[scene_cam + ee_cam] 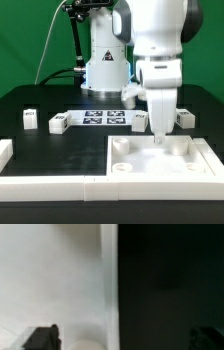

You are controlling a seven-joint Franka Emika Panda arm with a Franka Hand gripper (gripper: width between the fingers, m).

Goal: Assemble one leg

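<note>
Several small white legs with tags lie on the black table: two at the exterior view's left point(30, 120) point(58, 123), one behind the gripper point(139, 120) and one at the right point(183, 117). The large white panel point(150, 162) with round corner sockets lies at the front right. My gripper point(159, 136) hangs straight down over the panel's far edge. In the wrist view my gripper point(122, 339) is open, with one finger point(41, 339) over the white panel point(50, 280) and the other over the dark table. It holds nothing. A round socket point(85, 343) shows between the fingers.
The marker board point(104, 118) lies behind the panel, between the legs. A low white wall point(50, 186) runs along the table's front, with a short arm at the left point(5, 150). The robot's base point(105, 65) stands at the back.
</note>
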